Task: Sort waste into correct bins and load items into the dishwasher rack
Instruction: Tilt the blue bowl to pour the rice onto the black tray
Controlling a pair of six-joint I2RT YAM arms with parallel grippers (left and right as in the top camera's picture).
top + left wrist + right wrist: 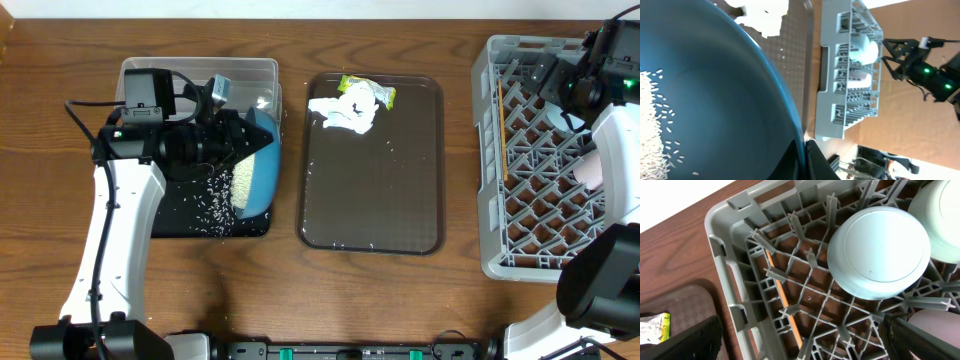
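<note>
Now the left hand point(806, 159) clamps the blue dish point(715, 90) by its rim, tilted, rice point(652, 130) inside.

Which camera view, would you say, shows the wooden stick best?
The right wrist view: the wooden stick lies close up under the rack's lattice ribs. Overhead shows it only as a thin orange line; the left wrist view doesn't show it clearly.

Robot lab setup: two arms point(110, 230) mounted at a wooden table point(40, 60).

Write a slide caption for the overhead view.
Left gripper holds the deep-blue dish tilted, rice scattered on the black tray; tissue and wrapper lie on the brown tray.
</note>
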